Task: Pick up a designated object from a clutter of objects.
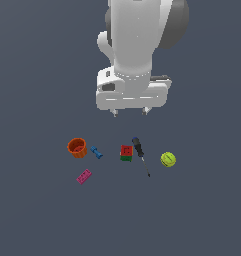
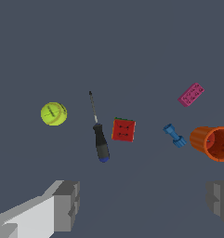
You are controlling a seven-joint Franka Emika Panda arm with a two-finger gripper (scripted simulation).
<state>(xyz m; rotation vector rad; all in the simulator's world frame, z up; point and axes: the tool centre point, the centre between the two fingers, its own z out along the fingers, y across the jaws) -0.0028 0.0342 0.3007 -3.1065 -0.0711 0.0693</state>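
The magenta-pink studded brick lies flat on the grey floor, nearest the camera at the exterior view's left; it also shows in the wrist view. The clutter lies in a row behind it: orange cup, blue dumbbell piece, red-green cube, black-handled screwdriver, yellow-green ball. My gripper hangs high above the row, over the cube, open and empty. Its two grey fingers stand wide apart in the wrist view.
In the wrist view the cup stands upright next to the blue piece. The cube, screwdriver and ball follow in line. Bare grey floor surrounds them.
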